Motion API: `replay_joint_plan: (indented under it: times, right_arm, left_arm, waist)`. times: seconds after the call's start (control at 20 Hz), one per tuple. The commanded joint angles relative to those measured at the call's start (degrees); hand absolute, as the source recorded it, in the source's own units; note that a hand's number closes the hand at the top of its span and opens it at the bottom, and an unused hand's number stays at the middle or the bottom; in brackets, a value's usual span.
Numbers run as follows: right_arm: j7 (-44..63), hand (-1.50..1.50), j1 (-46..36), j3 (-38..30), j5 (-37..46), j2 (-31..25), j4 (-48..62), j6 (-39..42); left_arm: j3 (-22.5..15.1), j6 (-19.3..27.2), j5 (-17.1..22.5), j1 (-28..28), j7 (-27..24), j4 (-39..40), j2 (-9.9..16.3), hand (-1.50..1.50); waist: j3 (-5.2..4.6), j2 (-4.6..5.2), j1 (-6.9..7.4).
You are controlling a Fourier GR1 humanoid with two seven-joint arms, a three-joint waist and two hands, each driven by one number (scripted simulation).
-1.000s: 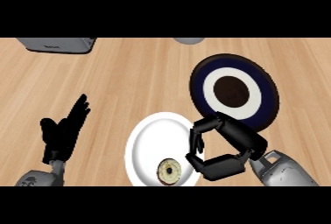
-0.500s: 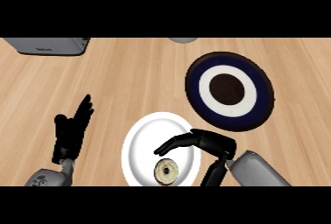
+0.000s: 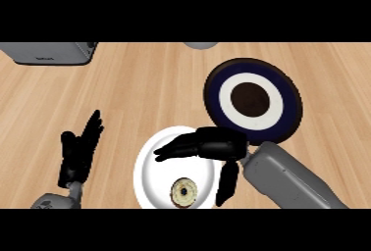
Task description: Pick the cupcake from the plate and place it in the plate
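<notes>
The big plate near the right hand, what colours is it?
Dark blue plate with a white ring and dark brown centre, in the head view.

R hand (image 3: 210,145) reaches leftward from lower right, fingers extended & together, thumb hanging down; L hand (image 3: 78,149) rests open at lower left, fingers up.

Two grey forearms, black hands.
Right forearm (image 3: 290,179) is smooth, rounded grey; right hand (image 3: 210,145) and left hand (image 3: 78,147) are glossy black with slim fingers.
</notes>
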Motion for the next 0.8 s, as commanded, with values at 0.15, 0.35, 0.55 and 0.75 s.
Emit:
replay_joint_plan:
  times: [0.15, 0.35, 0.55, 0.75]
  right_arm:
    - [4.5, -1.5, -6.4, 4.5, 6.3, -2.2, 1.2, 10.5]
    - [7.2, -1.5, -7.3, 5.7, 10.1, 3.5, 4.0, 12.5]
    - [6.6, -1.5, -3.2, 7.1, 17.0, 6.5, 5.7, 10.2]
    - [4.1, -1.5, -7.6, 2.2, 19.4, 10.2, 11.6, 13.9]
  left_arm:
    - [1.3, 0.3, -0.7, -1.2, 3.0, -1.7, 0.7, 0.0]
    - [0.6, -0.1, -1.6, 1.5, 4.2, -5.4, 0.7, 0.0]
    - [2.7, -1.1, -2.4, -1.1, 2.0, 0.5, -1.3, 0.0]
    - [2.4, -1.6, -4.5, 1.4, 3.0, -3.0, -1.2, 0.0]
  waist:
    - [-0.02, -0.11, -0.5]
    - [0.0, -0.11, -0.31]
    - [-0.01, 0.0, -0.75]
    - [0.0, 0.01, -0.45]
